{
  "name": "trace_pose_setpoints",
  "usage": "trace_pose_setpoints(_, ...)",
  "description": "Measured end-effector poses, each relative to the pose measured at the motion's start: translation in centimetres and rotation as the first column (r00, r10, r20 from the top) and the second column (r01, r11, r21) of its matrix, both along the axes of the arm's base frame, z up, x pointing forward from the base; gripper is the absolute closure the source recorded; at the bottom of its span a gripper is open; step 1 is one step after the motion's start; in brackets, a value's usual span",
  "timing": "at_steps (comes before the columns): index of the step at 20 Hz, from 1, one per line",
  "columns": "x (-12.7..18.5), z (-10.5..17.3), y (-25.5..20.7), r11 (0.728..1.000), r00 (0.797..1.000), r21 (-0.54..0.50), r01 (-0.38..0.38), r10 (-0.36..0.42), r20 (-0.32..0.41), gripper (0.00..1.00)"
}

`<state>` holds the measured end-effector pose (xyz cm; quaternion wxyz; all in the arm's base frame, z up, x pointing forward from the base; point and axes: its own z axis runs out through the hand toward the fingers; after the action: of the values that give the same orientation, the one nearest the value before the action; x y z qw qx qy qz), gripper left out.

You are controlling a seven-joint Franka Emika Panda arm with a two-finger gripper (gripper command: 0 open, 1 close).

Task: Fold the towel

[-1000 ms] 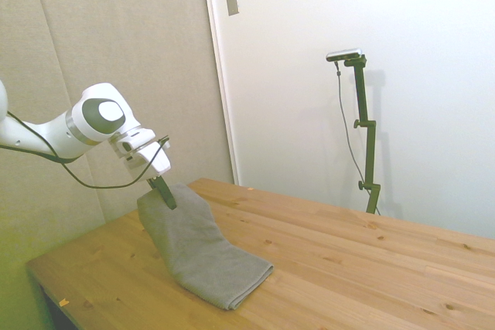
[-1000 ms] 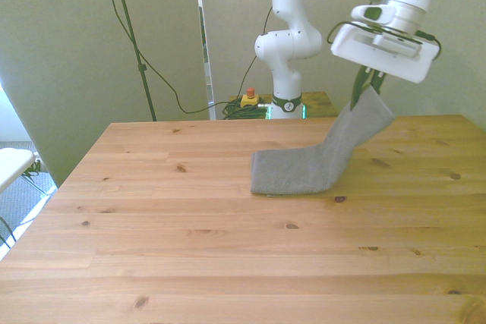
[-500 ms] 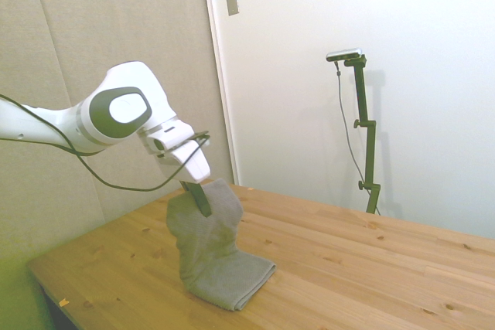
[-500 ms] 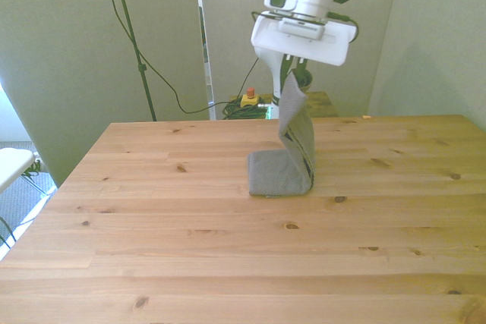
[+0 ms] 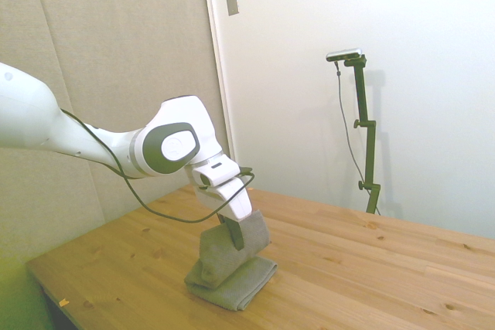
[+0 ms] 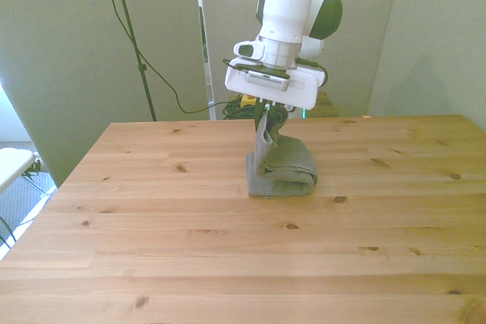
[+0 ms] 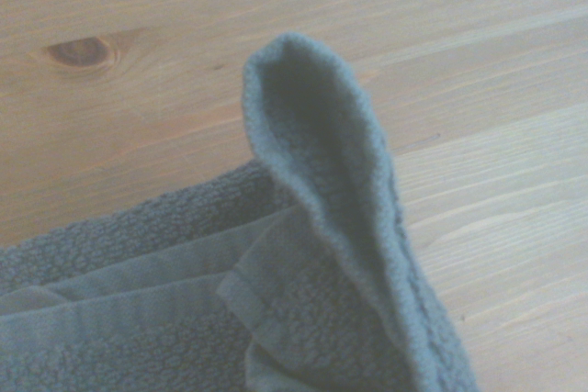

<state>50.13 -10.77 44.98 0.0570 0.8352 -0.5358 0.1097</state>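
The towel lies on the desk, nearer its far edge than the near one, about the middle of the width. The hand points down from the bent arm and pinches the towel's raised edge above the folded layers.

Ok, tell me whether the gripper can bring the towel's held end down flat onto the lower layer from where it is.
Probably yes. The gripper pinches one end of the towel directly above the folded part on the table. Nothing else lies on the wood nearby, so the way down looks free.
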Motion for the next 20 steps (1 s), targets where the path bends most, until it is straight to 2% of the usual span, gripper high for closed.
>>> trace_pose_setpoints(8,-0.5,1.4,-0.2,1.000,1.000,-0.003,-0.008,0.008,0.023,0.00)
trace_pose_setpoints(16,-3.5,5.3,-0.3,1.000,0.996,0.009,-0.023,0.022,0.083,0.00)
trace_pose_setpoints(20,-4.2,5.3,-0.3,0.999,0.996,0.016,-0.033,0.031,0.082,0.00)
